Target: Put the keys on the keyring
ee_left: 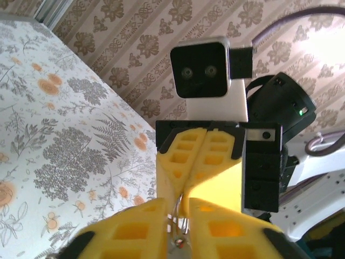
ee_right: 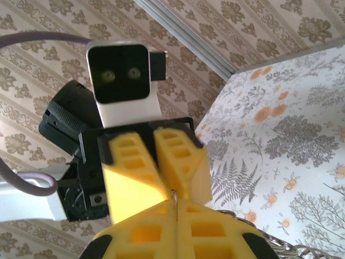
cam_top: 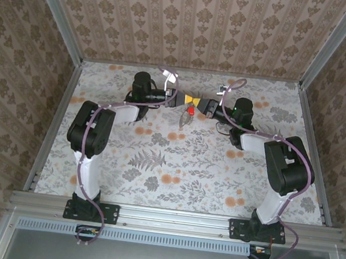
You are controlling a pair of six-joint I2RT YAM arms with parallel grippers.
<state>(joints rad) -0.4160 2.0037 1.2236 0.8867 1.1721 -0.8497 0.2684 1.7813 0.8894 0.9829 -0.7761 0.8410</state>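
A table (cam_top: 156, 165) spread with a flat cloth printed in grey ferns and orange blossoms is enclosed by walls (cam_top: 193, 18) papered in brown damask stripes and framed with aluminium rails.

Toward 12 o'clock on the table, the two arms are brought tip to tip above the cloth. Much of that meeting point is masked from above by the black wrist housings and the ribbed yellow plastic fingers.

The key (cam_top: 190, 111) is seen only as a small red spot at 6 o'clock from the fingertips; its blade cannot be made out. A thin grey shape, taken to be the keyring (cam_top: 182, 123), hangs at 7 o'clock from it, its outline blurred.

In the left wrist view, a curved piece of dull metal wire is seen between the fingers of the left gripper (ee_left: 178, 208), cut off by the bottom edge. A narrow gap is left there, and whether the wire is clamped cannot be told.

The fingers of the right gripper (ee_right: 174, 208) are pressed together, with a thin metal sliver pinched at their tips.

At 5 o'clock in that view, coiled metal loops (ee_right: 291, 248) are cropped and hard to identify.
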